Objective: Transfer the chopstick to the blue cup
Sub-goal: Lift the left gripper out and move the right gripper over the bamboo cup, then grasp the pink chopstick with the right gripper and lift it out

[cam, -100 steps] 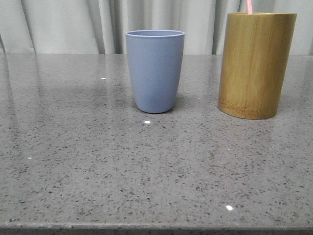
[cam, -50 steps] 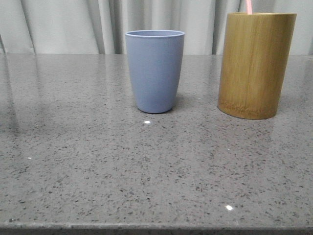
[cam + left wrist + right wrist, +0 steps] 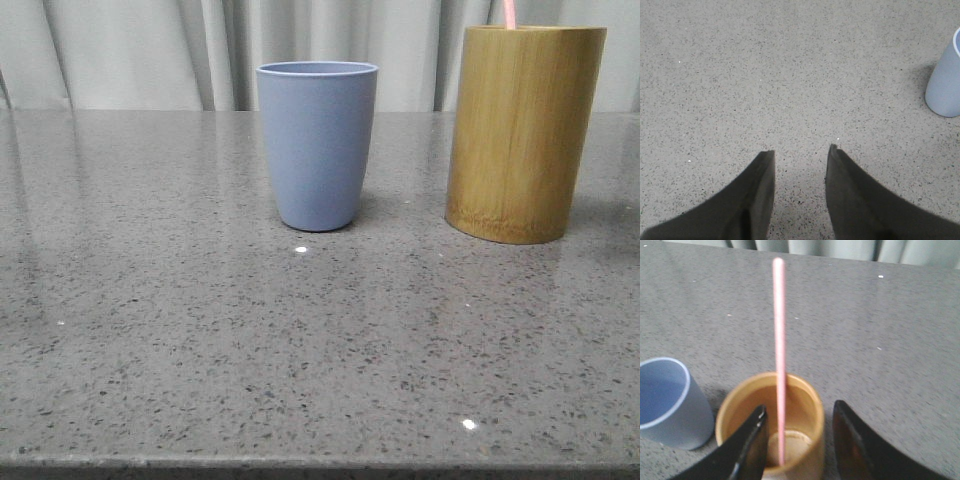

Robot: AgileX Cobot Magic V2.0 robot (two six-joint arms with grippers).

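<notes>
The blue cup [image 3: 317, 145] stands upright and empty on the grey table, left of the tan bamboo holder [image 3: 522, 132]. A pale pink chopstick [image 3: 509, 13] stands in the holder; only its top shows in the front view. In the right wrist view the chopstick [image 3: 779, 350] rises from the holder [image 3: 805, 410] with the cup [image 3: 667, 402] beside it. My right gripper [image 3: 797, 410] is open above the holder, its jaws either side of the chopstick, not touching it. My left gripper [image 3: 800, 150] is open and empty over bare table, the cup [image 3: 945, 80] off to one side.
The speckled grey stone table [image 3: 200, 330] reaches to a front edge near the camera. Pale curtains [image 3: 150, 50] hang behind the table. Neither arm shows in the front view.
</notes>
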